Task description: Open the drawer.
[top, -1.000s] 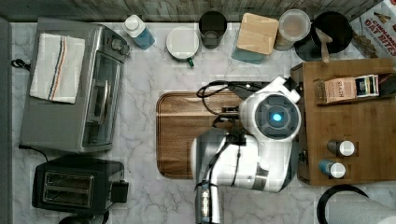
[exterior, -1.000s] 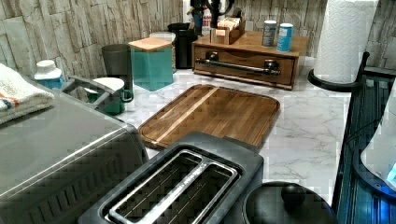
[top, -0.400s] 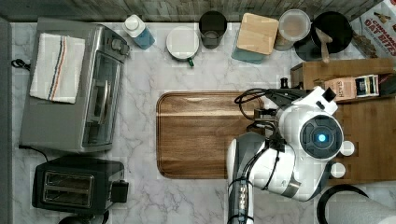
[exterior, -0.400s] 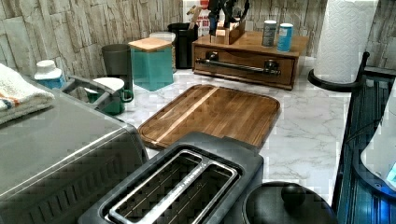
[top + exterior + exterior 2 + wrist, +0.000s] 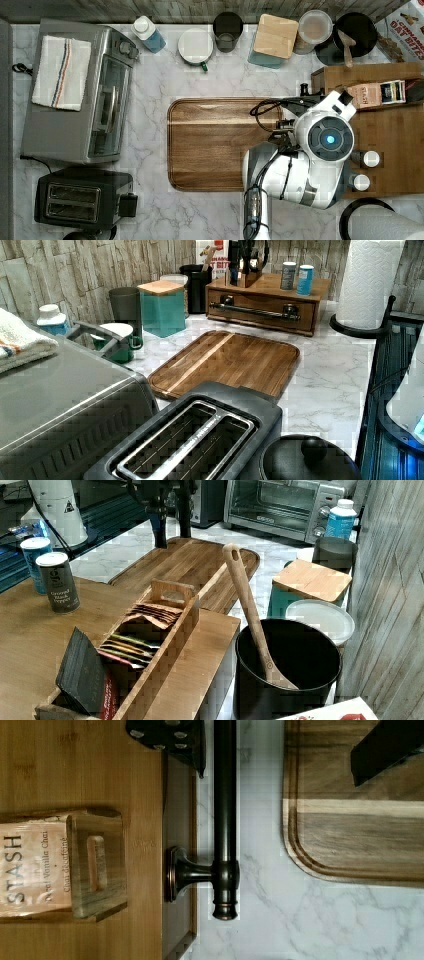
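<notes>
The drawer (image 5: 250, 299) sits shut in the front of a wooden organizer box (image 5: 395, 145), its front flush with the box. Its long black bar handle (image 5: 255, 311) runs across the front on two posts. My gripper (image 5: 277, 767) is open and hangs right above one end of the handle (image 5: 225, 820), one finger (image 5: 172, 735) over the box's edge and the other finger (image 5: 385, 750) over the cutting board side. In the right view the gripper (image 5: 172, 535) stands upright just past the box's edge. From above, the arm (image 5: 325, 140) covers the handle.
A dark cutting board (image 5: 220, 145) lies on the marble counter in front of the drawer. On the box top stand a tea-bag holder (image 5: 380, 94) and two shakers (image 5: 370, 159). A paper towel roll (image 5: 372, 285), a teal canister (image 5: 161, 307) and a black utensil pot (image 5: 287, 665) stand nearby.
The arm has swung toward the top view's right, from over the cutting board to the box's front edge. In the left view the gripper has shifted right, above the drawer.
</notes>
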Controlling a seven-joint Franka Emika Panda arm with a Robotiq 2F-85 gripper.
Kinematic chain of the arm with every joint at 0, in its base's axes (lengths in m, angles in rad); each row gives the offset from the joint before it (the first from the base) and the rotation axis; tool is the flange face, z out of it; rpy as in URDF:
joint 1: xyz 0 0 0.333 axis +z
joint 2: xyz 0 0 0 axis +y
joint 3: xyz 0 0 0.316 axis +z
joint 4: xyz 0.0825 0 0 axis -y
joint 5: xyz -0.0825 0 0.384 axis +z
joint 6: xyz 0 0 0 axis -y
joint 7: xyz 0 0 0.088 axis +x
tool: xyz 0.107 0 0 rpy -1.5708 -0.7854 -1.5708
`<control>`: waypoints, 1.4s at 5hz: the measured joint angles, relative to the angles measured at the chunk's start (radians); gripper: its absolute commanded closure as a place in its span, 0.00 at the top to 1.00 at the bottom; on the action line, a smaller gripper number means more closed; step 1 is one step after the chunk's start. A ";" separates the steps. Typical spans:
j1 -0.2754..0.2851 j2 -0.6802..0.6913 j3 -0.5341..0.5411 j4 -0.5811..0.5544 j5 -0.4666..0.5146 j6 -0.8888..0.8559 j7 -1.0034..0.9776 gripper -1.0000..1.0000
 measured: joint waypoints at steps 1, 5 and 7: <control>0.001 0.047 0.000 0.004 -0.003 0.013 0.000 1.00; -0.026 0.126 -0.019 -0.012 0.004 0.125 0.000 1.00; -0.042 0.138 -0.029 -0.012 0.091 0.176 -0.001 1.00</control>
